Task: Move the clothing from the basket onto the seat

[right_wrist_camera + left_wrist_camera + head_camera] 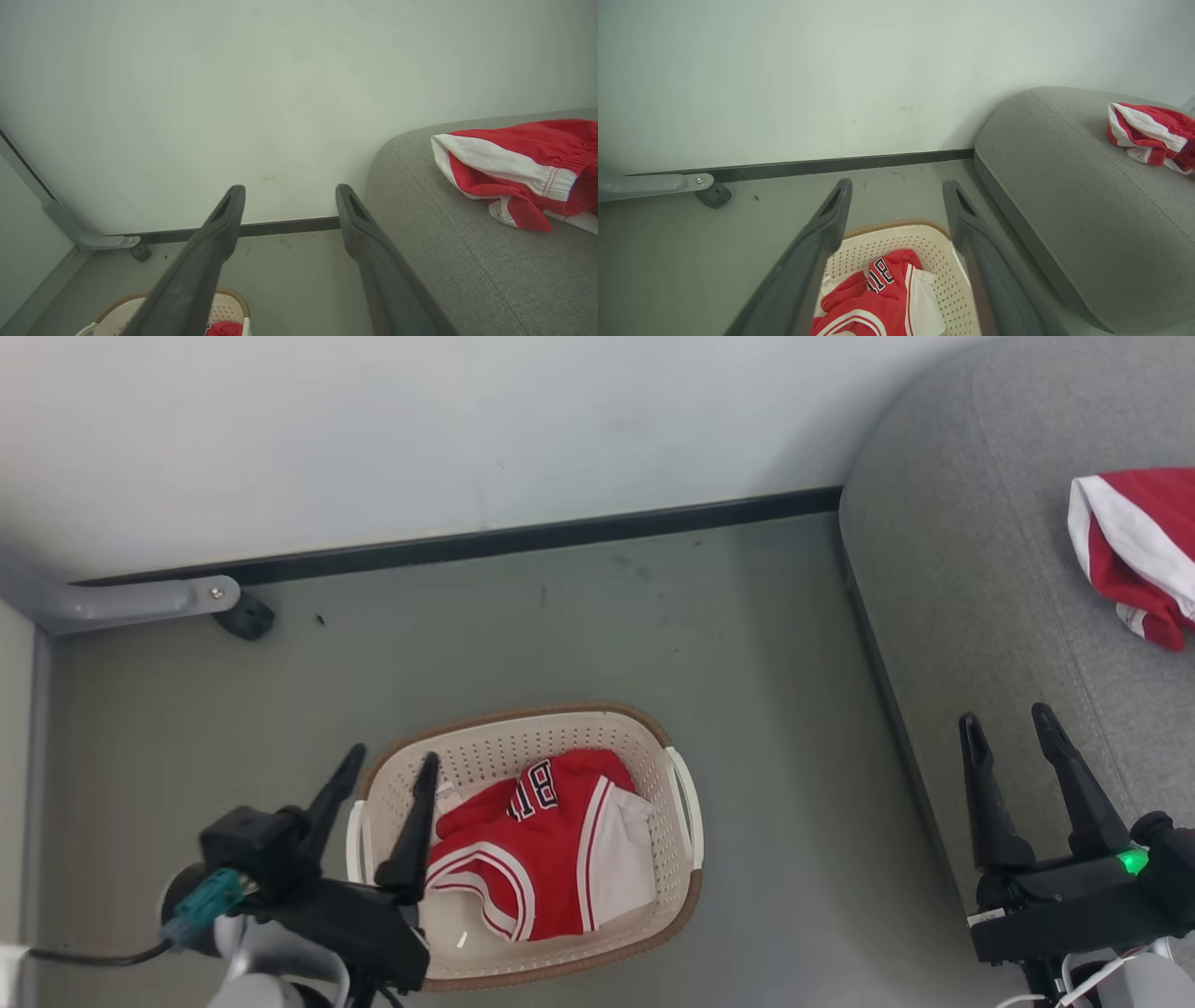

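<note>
Two garments, one on target.

Head view: the shorts (pixel 1134 551) lie on the seat (pixel 980 616) at the right edge of frame and are cut off there. The jersey (pixel 551 859) sits crumpled in the basket (pixel 523 737), lower centre, on the floor (pixel 653 635). The left gripper (pixel 392 758) hangs over the basket's left rim, fingers spread, nothing in them. The right gripper (pixel 1005 717) is at lower right over the seat's left edge, fingers likewise apart and empty.

Left wrist view: both fingers frame the jersey at bottom centre. The basket's lower half runs off the bottom edge. Seat and shorts are at upper right.

Right wrist view: fingers are wide apart, aimed at the wall (pixel 233 93). The shorts are at right on the seat, with a sliver of basket at bottom left.

My read: the step in hand is the jersey pick with the left arm. To do it well:
- Shift inward, off the rim and handle.
- Come down on the bunched red fold mid-basket and pinch several layers.
- Lift straight until the hem clears the rim, so the light basket doesn't tag along.
- Drop it beside the shorts, well onto the cushion.

Can't make out:
- The lettering is folded, so only part of it reads.
- The basket's lower-left corner is behind the left gripper.
- Whether anything lies under the jersey, no telling.
</note>
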Motion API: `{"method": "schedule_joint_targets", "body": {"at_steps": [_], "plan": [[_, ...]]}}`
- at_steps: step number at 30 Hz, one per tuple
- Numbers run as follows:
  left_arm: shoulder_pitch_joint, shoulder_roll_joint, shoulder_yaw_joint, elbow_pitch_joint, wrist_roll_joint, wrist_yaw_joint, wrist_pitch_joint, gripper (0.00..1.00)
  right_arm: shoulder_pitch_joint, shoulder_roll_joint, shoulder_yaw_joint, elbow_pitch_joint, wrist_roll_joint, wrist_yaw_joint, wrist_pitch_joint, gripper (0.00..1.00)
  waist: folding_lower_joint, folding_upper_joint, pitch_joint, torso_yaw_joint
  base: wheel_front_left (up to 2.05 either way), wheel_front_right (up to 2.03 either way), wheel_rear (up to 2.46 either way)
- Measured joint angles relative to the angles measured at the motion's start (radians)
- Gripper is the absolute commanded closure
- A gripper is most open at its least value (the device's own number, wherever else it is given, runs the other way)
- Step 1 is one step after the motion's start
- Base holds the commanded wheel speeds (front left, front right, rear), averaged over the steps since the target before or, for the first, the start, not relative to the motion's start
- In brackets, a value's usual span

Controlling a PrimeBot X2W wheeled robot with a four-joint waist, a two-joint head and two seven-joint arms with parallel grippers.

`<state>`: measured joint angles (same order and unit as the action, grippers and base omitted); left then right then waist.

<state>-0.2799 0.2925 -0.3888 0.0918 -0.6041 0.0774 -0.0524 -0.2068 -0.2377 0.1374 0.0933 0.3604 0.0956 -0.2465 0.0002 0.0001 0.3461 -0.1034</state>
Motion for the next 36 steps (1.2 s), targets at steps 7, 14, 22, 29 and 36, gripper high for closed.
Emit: {"method": "schedule_joint_targets", "body": {"at_steps": [7,14,22,29,36], "plan": [[-0.071,-0.031,-0.063,0.113,0.010,-0.027,0.053,0.00,-0.030,0.013,0.006,-0.010,0.000,0.000,0.000,0.00,0.0000,0.0000,0.055,-0.024,0.00,0.00,0.00],[-0.142,-0.051,-0.114,0.244,0.046,-0.052,0.107,0.00,-0.056,0.028,0.012,-0.019,0.000,-0.007,-0.001,0.00,0.0001,0.0000,0.117,-0.050,0.00,0.00,0.00],[-0.227,-0.055,-0.124,0.368,0.061,-0.064,0.139,0.00,-0.074,0.048,0.015,-0.023,0.000,-0.012,-0.001,0.00,0.0000,0.0000,0.196,-0.085,0.00,0.00,0.00],[-0.294,-0.053,-0.136,0.467,0.079,-0.078,0.160,0.00,-0.113,0.069,0.024,-0.027,0.000,-0.012,-0.002,0.00,0.0000,0.0000,0.268,-0.112,0.00,0.00,0.00],[-0.363,-0.062,-0.142,0.563,0.105,-0.086,0.170,0.00,-0.118,0.075,0.029,-0.026,0.000,-0.012,-0.003,0.00,-0.0001,0.0000,0.332,-0.139,0.00,0.00,0.00]]}}
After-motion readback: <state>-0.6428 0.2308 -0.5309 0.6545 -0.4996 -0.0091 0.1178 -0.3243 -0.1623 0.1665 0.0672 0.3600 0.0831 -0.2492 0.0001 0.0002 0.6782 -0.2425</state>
